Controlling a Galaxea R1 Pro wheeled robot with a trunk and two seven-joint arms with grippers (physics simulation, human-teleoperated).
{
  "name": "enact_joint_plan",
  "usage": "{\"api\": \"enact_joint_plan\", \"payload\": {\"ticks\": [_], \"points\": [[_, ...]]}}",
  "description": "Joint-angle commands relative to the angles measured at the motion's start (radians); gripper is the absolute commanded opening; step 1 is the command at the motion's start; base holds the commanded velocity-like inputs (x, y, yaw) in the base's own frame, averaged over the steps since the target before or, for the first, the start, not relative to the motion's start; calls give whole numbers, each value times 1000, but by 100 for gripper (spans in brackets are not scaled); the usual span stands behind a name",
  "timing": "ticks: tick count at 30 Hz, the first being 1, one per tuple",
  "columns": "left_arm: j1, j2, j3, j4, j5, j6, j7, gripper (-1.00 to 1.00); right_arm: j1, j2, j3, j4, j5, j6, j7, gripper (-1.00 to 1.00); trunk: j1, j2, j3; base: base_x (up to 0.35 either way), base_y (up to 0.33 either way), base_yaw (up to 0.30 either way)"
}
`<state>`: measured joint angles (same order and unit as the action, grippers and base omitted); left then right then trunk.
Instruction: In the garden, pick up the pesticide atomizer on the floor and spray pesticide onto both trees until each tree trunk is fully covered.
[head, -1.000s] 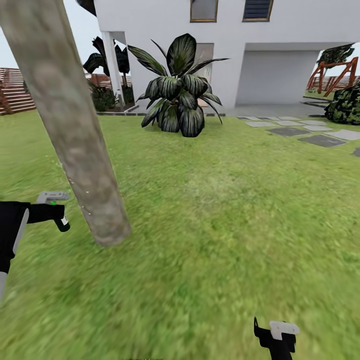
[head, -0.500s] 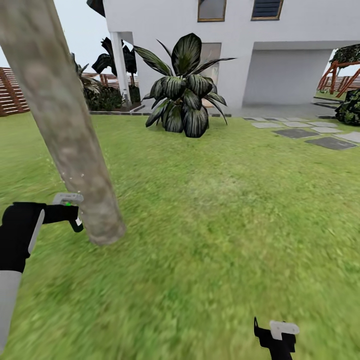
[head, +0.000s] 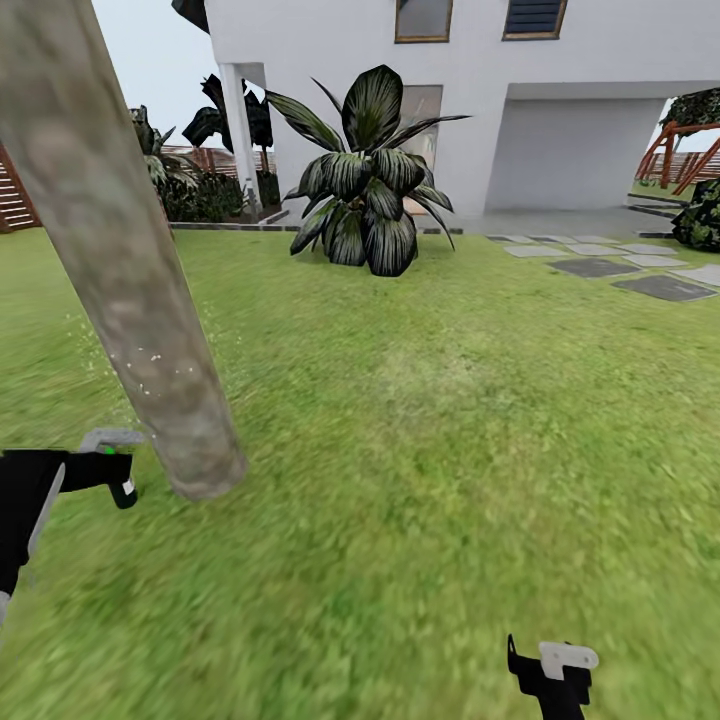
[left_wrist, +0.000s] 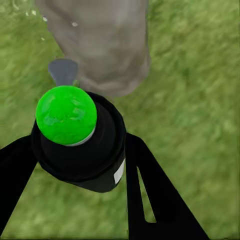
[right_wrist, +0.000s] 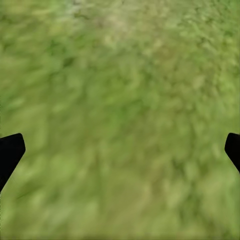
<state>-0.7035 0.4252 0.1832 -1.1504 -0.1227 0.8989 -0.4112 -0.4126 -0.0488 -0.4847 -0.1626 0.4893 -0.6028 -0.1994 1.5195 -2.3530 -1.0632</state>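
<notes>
The left gripper (head: 122, 478) is held low over the lawn (head: 430, 420) at the left of the head view, its jaws clamped on the pesticide atomizer (left_wrist: 82, 142), a black bottle with a bright green cap and a grey trigger piece on top. In the left wrist view the two black fingers (left_wrist: 150, 200) press against the bottle's sides, and the atomizer's green top faces the base of the tree trunk (head: 130, 280) just ahead of it, very near, though contact cannot be judged. That trunk is a thick, smooth, mottled grey-tan column that leans up toward the top left corner of the head view and meets the grass right beside the atomizer; small pale specks dot its lower part. The right gripper (head: 552, 672) hangs over bare grass near the bottom edge of the head view, well apart from the trunk; in the right wrist view its jaws stand wide apart with nothing between them. Across the lawn a broad dark-leaved plant (head: 365, 190) grows in front of a white house (head: 560, 90), and grey paving slabs (head: 640, 275) lie toward the right edge.
</notes>
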Motion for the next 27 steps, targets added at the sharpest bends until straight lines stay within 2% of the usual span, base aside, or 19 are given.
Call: {"api": "enact_joint_plan", "payload": {"ticks": [1, 3, 4, 6, 7, 8, 10, 13, 15, 17, 19, 20, 23, 27], "points": [[4, -2, 0, 8, 4, -5, 0, -100, 0, 1, 0, 0, 0, 0, 0, 100, 0, 0, 0, 0, 0, 0], [7, -17, -10, 16, 8, -9, -2, -100, 0, 1, 1, 1, 0, 0, 0, 100, 0, 0, 0, 0, 0, 0], [9, -40, -20, 20, 8, -10, -2, -100, 0, 1, 1, 1, 0, 0, 0, 100, 0, 0, 0, 0, 0, 0], [10, -68, -23, 20, 5, -11, 4, -100, 0, 1, 0, 1, 0, 0, 0, 100, 0, 0, 0, 0, 0, 0], [10, -70, -21, 20, 5, -11, 5, -100, 0, 1, 0, 1, 0, 0, 0, 100, 0, 0, 0, 0, 0, 0], [9, -68, -17, 19, 5, -12, 5, -100, 0, 1, 0, 1, 0, 0, 0, 100, 0, 0, 0, 0, 0, 0], [10, -52, 14, 15, 1, -12, 5, -100, 0, 1, 1, 1, 0, 1, 0, 100, 0, 0, 0, 0, 0, 0], [10, 4, 77, 17, 0, -13, 4, -100, 0, 1, 1, 1, 0, 1, 0, 100, 0, 0, 0, 0, 0, 0], [17, 20, 97, 23, 0, -25, 4, -100, 0, 1, 1, 2, 0, 1, 0, 100, 0, 0, 0, 0, 0, 0], [48, 15, 90, 23, 3, -50, 2, -100, 0, 2, 1, 2, 0, 2, 0, 100, 0, 0, 0, 22, 0, 0], [73, -6, 47, 22, 4, -63, 2, -100, 0, 4, 1, 2, 0, 0, 1, 100, 0, 0, 0, 245, 33, 0], [76, -11, 38, 20, 6, -65, 2, -100, 0, 4, 1, 2, 0, 0, 1, 100, 0, 0, 0, 293, 150, 0], [77, -14, 38, 10, 8, -66, 3, -100, 0, 3, 1, 2, 0, 0, 2, 100, 0, 0, 0, 285, 215, 0], [63, -5, 44, 5, 6, -61, 4, -100, 0, 2, 1, 2, 0, 0, 1, 100, 0, 0, 0, 52, 45, 0]]}}
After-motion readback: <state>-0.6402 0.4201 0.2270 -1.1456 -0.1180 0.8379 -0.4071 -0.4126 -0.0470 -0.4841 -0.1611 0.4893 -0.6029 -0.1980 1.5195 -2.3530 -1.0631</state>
